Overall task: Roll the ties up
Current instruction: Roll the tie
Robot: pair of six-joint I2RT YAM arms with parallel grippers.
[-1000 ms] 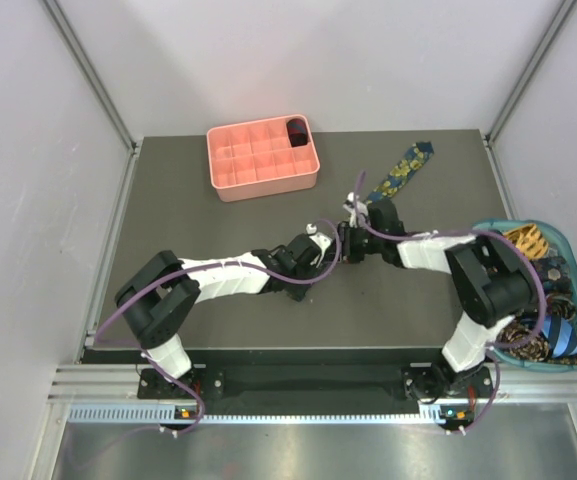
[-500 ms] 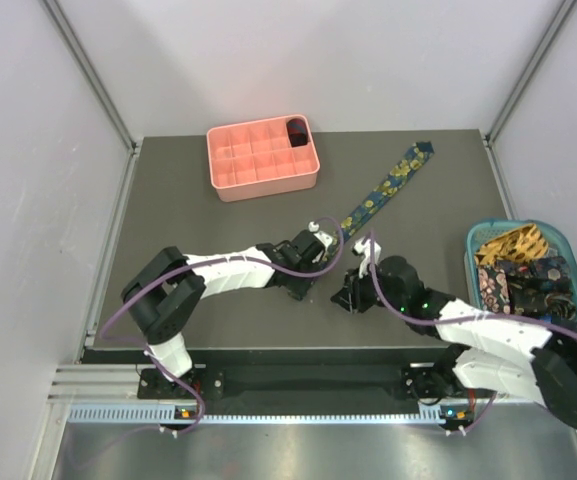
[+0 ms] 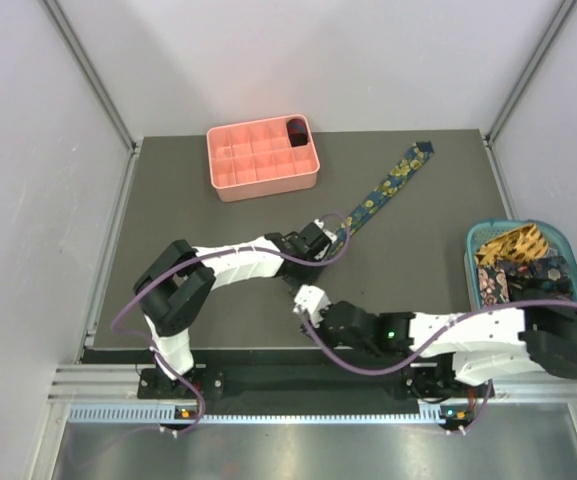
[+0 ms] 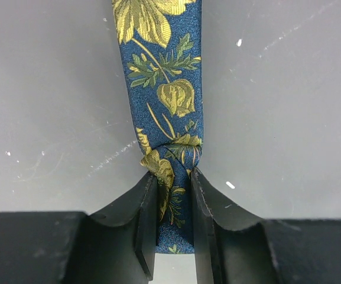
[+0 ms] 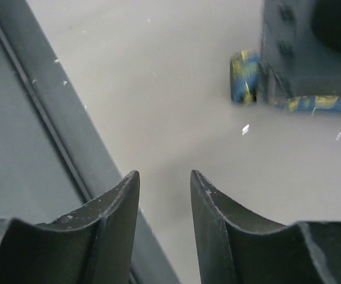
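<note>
Ok, status. The left end effector [image 4: 173, 228] is clamped on the narrow end of the navy floral tie [image 4: 158, 65]. The fabric bunches into a small crumpled fold just ahead of the fingertips. The rest of that tie lies flat and straight on the worktop [image 3: 198, 220], running diagonally toward the far right corner, wide pointed end farthest out.

The right end effector [image 5: 164, 201] is partly open with nothing between the jaws. It sits low over the near edge of the worktop, clear of the tie.

One dark coil [image 3: 296, 131] sits in the far right corner compartment of the pink tray [image 3: 268, 186]. More ties [image 3: 523, 265] are heaped in the teal basket [image 3: 471, 255] on the right.

Handling, my read: silky, light and floppy, with no stiffness. It will likely slip on smooth pads and wrinkle rather than roll if pinched at one point. Best to grip across the full width at the narrow end, with layers square. The free end effector can pin or guide the flat strip close to the roll. Risk: the coil telescopes sideways or springs loose on release.
</note>
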